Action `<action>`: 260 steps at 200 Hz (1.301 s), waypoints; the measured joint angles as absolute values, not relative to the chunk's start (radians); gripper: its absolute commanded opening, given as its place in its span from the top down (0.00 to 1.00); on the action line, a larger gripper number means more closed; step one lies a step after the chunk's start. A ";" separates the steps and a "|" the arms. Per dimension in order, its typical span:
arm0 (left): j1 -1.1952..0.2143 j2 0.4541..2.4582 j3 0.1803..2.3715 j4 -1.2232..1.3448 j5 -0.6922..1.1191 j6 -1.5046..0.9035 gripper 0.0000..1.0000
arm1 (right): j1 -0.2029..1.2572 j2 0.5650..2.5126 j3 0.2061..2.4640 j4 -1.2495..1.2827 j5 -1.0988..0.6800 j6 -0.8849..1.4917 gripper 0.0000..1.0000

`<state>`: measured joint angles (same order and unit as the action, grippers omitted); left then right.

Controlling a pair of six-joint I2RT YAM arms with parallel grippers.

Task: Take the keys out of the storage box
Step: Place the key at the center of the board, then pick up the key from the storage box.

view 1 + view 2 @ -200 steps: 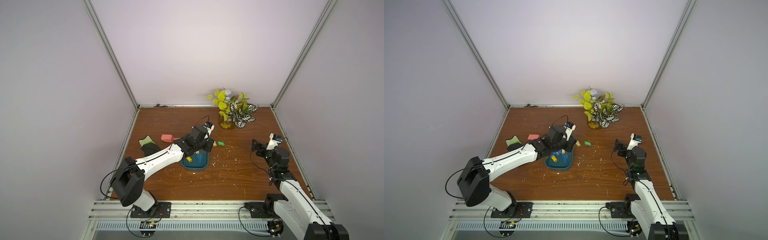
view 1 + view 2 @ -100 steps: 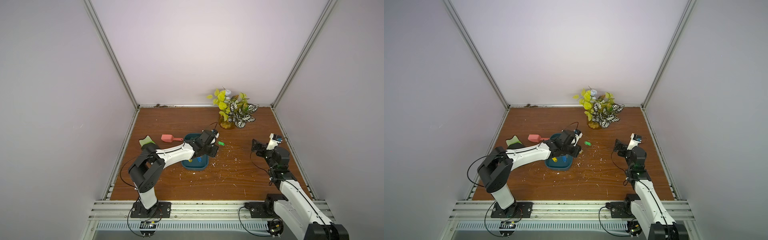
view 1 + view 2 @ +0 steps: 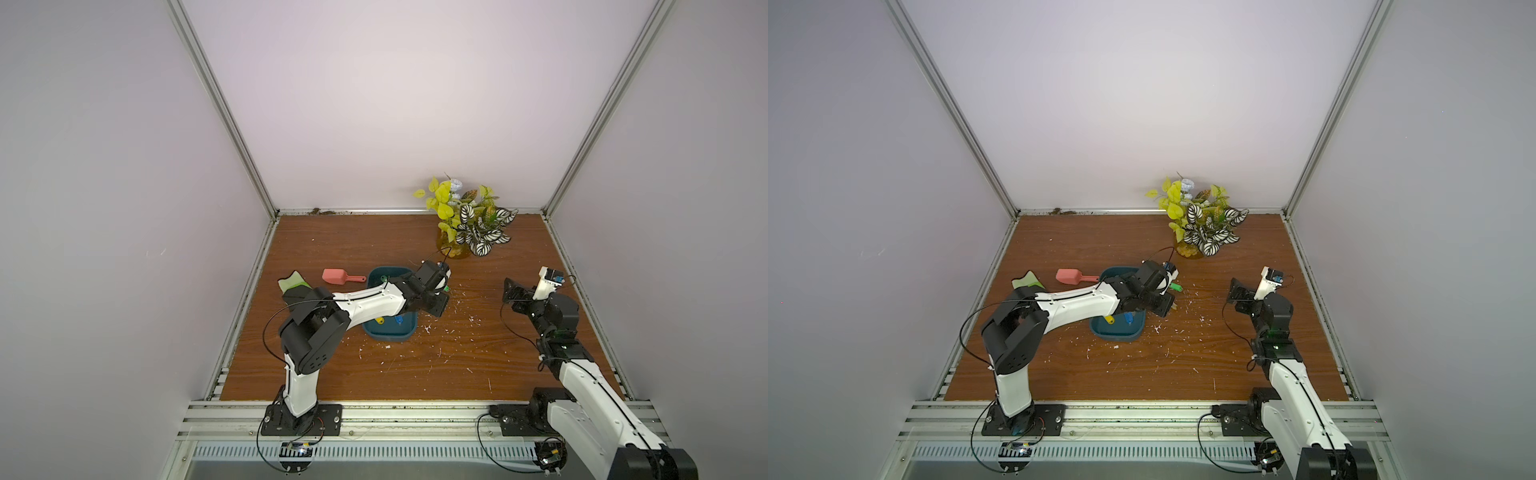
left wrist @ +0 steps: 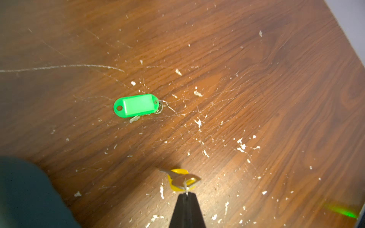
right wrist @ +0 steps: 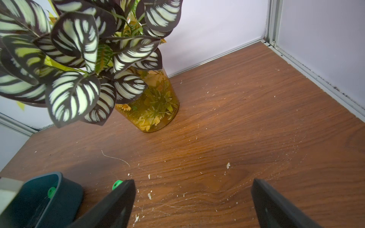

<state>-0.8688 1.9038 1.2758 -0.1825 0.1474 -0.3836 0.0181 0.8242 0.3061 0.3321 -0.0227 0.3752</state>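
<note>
While the left gripper (image 4: 185, 197) has its fingers pressed together on the ring of a yellow-tag key (image 4: 182, 180), that key dangles over the wooden table (image 4: 256, 79), outside the storage box (image 4: 23, 187). Can't tell if the tag touches the wood. A green-tag key (image 4: 136, 105) lies flat on the table near it, apart from the box and from the gripper.

In both top views the box (image 3: 390, 336) sits low in the centre of the frame, with the left arm (image 3: 365, 305) crossing over it and the gripper past its right rim. More keys are inside: a yellow tag (image 3: 379, 320) and a blue tag (image 3: 399, 320) near the lower rim, and a green tag (image 5: 51, 191) at the far end.

The right gripper (image 5: 192, 183) is at the right of frame, well apart from the box, fingers (image 5: 122, 197) spread wide, nothing between them.

A pink scoop (image 3: 338, 277) lies just left of the box, beside a green and black item (image 3: 293, 284). A potted plant (image 3: 469, 220) stands upper right of centre, by the back wall. White crumbs are scattered over the wood.
</note>
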 measured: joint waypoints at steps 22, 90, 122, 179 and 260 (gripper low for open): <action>-0.871 1.926 1.299 -0.186 0.155 -0.381 0.99 | 0.018 0.824 0.306 0.332 -0.023 0.375 0.01; -0.875 1.979 1.331 -0.216 0.165 -0.375 0.91 | 0.018 0.826 0.306 0.332 -0.023 0.375 0.01; -0.876 1.982 1.333 -0.216 0.180 -0.374 0.90 | 0.018 0.827 0.306 0.332 -0.023 0.375 0.01; -0.876 1.977 1.338 -0.205 0.209 -0.377 0.71 | 0.018 0.839 0.306 0.332 -0.028 0.374 0.01; -0.876 1.745 1.327 -0.200 0.055 -0.322 0.22 | 0.018 0.867 0.344 0.291 -0.063 0.355 0.01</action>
